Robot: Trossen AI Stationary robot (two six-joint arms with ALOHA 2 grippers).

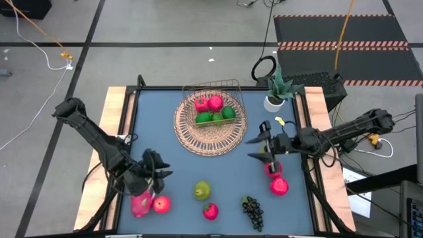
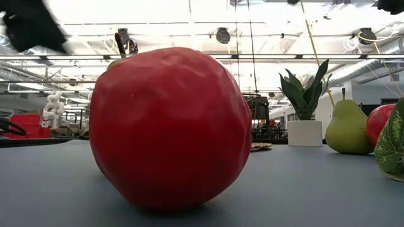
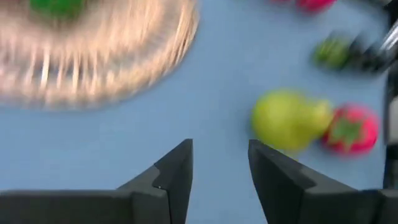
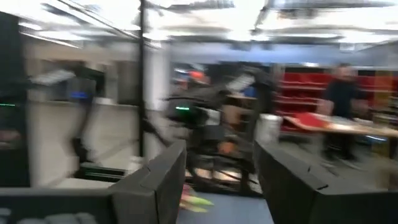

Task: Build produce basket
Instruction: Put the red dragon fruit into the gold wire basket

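Note:
The wire basket (image 1: pixel 213 99) stands on a round wicker mat (image 1: pixel 198 139) and holds red fruits (image 1: pixel 209 103) and green limes (image 1: pixel 215 116). On the table's near part lie a dragon fruit (image 1: pixel 141 203), a red apple (image 1: pixel 161 203), a pear (image 1: pixel 202 192), a strawberry (image 1: pixel 211 211) and dark grapes (image 1: pixel 252 210). Two pink-red fruits (image 1: pixel 276 180) lie at the right. My left gripper (image 1: pixel 160 175) hovers open above the table by the dragon fruit; its wrist view shows the open fingers (image 3: pixel 221 146) short of the pear (image 3: pixel 289 118). My right gripper (image 1: pixel 256 147) is open and empty, held level to the mat's right.
A potted plant (image 1: pixel 277 89) stands at the far right corner. In the low view the red apple (image 2: pixel 167 126) fills the foreground, with the pear (image 2: pixel 346 129) and plant (image 2: pixel 303 107) behind. A person (image 4: pixel 342 93) stands in the room beyond. Bare blue table (image 1: pixel 198 168) lies between mat and near fruits.

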